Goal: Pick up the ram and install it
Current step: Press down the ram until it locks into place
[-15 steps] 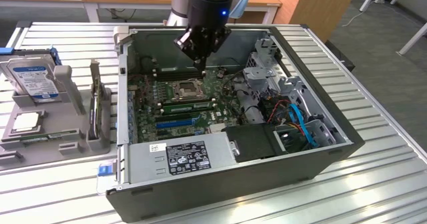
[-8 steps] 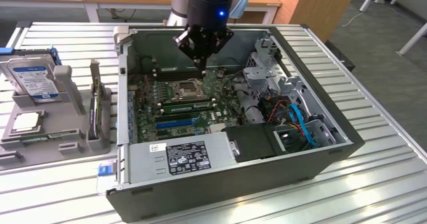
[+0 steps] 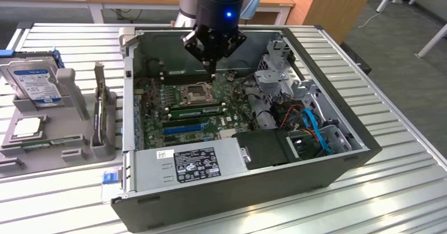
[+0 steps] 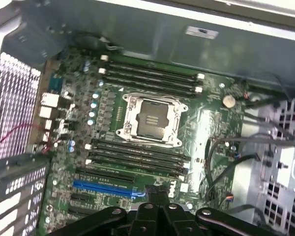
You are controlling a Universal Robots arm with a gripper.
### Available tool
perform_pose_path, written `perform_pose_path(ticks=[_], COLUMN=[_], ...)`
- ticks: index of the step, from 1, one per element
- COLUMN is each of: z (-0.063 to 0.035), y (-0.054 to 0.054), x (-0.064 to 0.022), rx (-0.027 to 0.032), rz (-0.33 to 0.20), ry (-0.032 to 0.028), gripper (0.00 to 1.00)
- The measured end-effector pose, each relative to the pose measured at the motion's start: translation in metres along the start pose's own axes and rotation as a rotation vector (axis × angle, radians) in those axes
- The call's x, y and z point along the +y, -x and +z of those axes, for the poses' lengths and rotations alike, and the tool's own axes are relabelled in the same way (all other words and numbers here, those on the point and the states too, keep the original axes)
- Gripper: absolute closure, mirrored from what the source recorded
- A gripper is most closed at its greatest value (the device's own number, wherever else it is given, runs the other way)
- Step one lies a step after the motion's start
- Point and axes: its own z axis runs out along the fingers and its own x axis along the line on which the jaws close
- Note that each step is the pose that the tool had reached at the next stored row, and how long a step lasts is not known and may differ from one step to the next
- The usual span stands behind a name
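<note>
My gripper (image 3: 209,70) hangs inside the open computer case (image 3: 335,140), just above the motherboard (image 3: 157,100) and beyond the empty processor socket (image 3: 196,91). Its thin fingers are shut with nothing between them. In the wrist view the gripper (image 4: 157,192) points down near the blue slot (image 4: 103,188), with the processor socket (image 4: 150,118) and black memory slots (image 4: 152,76) ahead. The ram (image 3: 104,116), a long narrow dark-green board, stands on edge in the grey holder (image 3: 70,155) at the exterior view's left, outside the case and well away from my gripper.
The holder also carries a silver hard drive (image 3: 35,82) with a blue-and-white label and a square silver processor chip (image 3: 28,126). Inside the case are a labelled power supply (image 3: 188,163), a drive cage (image 3: 279,77) and blue and orange cables (image 3: 311,126). Everything rests on a slatted metal table (image 3: 405,192).
</note>
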Motion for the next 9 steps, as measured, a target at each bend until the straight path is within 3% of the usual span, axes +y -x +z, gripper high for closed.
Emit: perform_pose_path(ticks=[9], z=[0.0005], y=[0.0000], x=[0.0000], rx=[-0.0079], rz=[0.153], ry=[-0.0034], gripper=[0.90])
